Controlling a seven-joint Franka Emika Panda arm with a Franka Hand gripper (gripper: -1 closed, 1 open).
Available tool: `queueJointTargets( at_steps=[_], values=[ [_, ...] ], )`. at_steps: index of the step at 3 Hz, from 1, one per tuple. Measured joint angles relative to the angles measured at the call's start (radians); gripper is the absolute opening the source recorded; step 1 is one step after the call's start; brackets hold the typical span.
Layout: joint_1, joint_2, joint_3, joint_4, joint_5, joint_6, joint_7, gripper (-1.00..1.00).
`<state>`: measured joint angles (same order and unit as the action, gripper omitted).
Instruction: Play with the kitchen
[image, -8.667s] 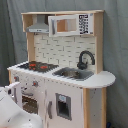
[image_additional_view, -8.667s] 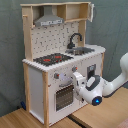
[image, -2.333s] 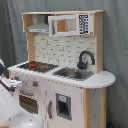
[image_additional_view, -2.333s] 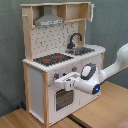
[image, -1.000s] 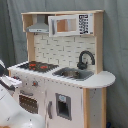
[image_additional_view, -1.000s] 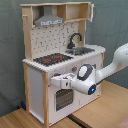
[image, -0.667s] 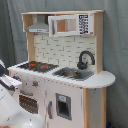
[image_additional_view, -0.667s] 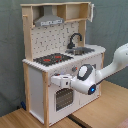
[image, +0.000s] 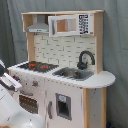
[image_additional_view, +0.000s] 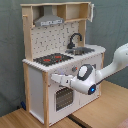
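Note:
The toy kitchen (image: 65, 85) is white and light wood, with a grey range hood (image: 39, 25), a black-red hob (image: 37, 65), a sink (image: 75, 74) and a black faucet (image: 85, 59). In the second exterior view the kitchen (image_additional_view: 37, 85) shows its hob (image_additional_view: 52, 59), its faucet (image_additional_view: 75, 39) and its windowed oven door (image_additional_view: 62, 98). My gripper (image_additional_view: 54, 78) is level against the front panel just above the oven door, at the height of the knobs. In the first exterior view the gripper (image: 14, 82) shows at the left edge, by the knob panel (image: 34, 84).
My white arm (image_additional_view: 117, 57) reaches in from the second exterior view's right, across the kitchen's front. The kitchen stands on a wooden table (image_additional_view: 107, 107) before a grey curtain (image_additional_view: 112, 22). A microwave-like cabinet (image: 70, 24) sits on the top shelf.
My gripper has moved toward the second exterior view's left along the kitchen's front, from beside the oven door up to the knob panel. It has barely shifted in the last second.

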<state>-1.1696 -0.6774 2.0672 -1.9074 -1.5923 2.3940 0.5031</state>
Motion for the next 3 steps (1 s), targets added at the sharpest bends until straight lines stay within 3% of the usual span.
queueJointTargets(
  at_steps=[3],
  values=[
    [0.000,0.000,0.000,0.000,0.000,0.000,0.330,-1.00]
  ],
)
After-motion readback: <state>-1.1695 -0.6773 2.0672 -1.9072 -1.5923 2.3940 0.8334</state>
